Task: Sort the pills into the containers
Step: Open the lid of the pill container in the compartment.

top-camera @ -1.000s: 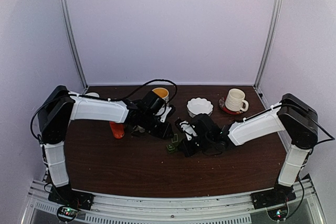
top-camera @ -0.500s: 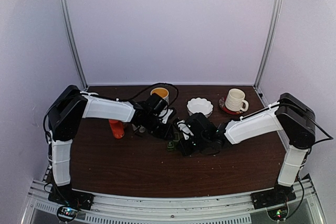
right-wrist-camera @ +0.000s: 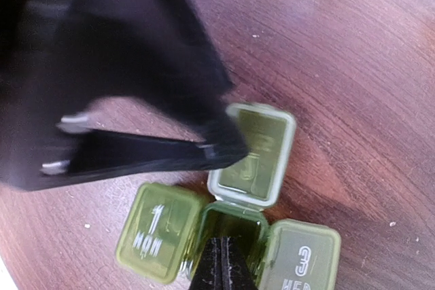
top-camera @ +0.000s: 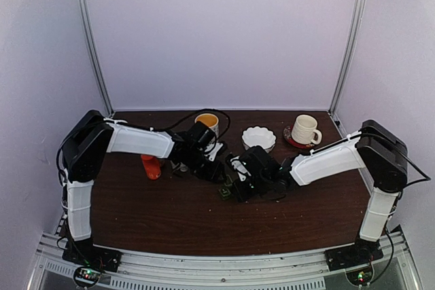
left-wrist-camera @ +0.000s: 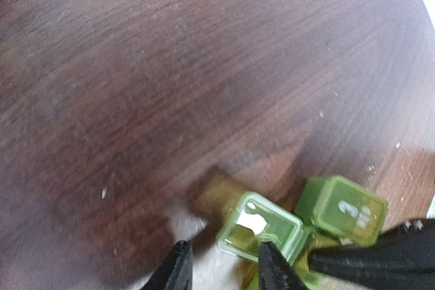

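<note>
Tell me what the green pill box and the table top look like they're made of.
Pill box: probably translucent green plastic, glossy; light shows through its thin walls. Table top: dark brown wood or wood-look laminate, smooth with slight sheen; streaky grain shows, which fits either.

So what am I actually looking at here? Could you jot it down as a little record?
Surface: dark wooden table
Pill box: green, three compartments, end lids marked 1 and 3 closed
Middle lid: flipped open
Left hand: open, fingertips at the raised lid
Right hand: shut, tip at the open middle compartment
Also on the table: orange bottle, white bowl, orange-lined mug, white mug
</note>
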Tool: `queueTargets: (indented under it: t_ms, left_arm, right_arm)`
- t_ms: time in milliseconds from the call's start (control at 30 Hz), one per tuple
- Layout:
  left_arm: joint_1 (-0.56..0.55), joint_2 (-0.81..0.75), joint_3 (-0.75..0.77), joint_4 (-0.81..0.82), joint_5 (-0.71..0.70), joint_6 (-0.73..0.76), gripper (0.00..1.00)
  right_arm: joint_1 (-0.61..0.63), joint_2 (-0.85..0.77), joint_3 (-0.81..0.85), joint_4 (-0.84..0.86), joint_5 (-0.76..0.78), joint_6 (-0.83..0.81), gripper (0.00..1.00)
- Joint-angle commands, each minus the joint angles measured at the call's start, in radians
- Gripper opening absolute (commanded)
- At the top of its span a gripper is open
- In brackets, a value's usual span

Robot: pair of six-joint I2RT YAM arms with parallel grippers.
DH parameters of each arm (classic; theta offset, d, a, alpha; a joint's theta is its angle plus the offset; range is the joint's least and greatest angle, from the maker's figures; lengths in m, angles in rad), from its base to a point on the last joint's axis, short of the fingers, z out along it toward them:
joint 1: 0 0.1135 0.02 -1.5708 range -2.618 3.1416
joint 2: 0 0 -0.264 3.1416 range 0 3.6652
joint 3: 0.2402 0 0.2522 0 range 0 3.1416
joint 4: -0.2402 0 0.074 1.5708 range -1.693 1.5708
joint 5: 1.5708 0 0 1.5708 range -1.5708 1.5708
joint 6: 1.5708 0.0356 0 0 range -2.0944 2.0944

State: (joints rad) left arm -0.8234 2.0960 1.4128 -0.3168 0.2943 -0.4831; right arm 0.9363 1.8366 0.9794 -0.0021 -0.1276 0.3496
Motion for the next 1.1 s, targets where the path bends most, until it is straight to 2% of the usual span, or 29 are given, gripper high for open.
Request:
queueTargets:
  t_ms: [0, 67, 267, 633, 800, 967, 1067]
  left_arm:
    - [0.006, -0.12, -0.046, 0.106, 0.024, 0.024, 0.41]
    - [0.005, -0.155, -0.059, 0.129, 0.026, 0.04, 0.45]
    - [-0.006, -0.231, -0.121, 0.176, 0.051, 0.077, 0.48]
    - [-0.134, -0.313, -0.255, 0.194, -0.13, 0.053, 0.64]
    - [-0.157, -0.331, -0.339, 0.288, -0.137, 0.044, 0.7]
    - [-0.173, -0.329, -0.396, 0.365, -0.157, 0.119, 0.73]
    - [-0.181, -0.334, -0.441, 0.427, -0.19, 0.135, 0.8]
  right_arm:
    - [0.005, 0.017, 0.012, -0.02, 0.028, 0.02, 0.0]
    - [0.004, 0.021, 0.019, -0.024, 0.028, 0.021, 0.0]
    - [0.003, 0.026, 0.023, -0.019, 0.019, 0.028, 0.0]
    - [-0.005, 0.049, 0.044, -0.007, -0.038, 0.031, 0.0]
    - [-0.014, 0.058, 0.051, -0.001, -0.075, 0.033, 0.0]
    - [-0.019, 0.069, 0.075, -0.039, -0.088, 0.022, 0.0]
    - [-0.02, 0.076, 0.098, -0.067, -0.091, 0.017, 0.0]
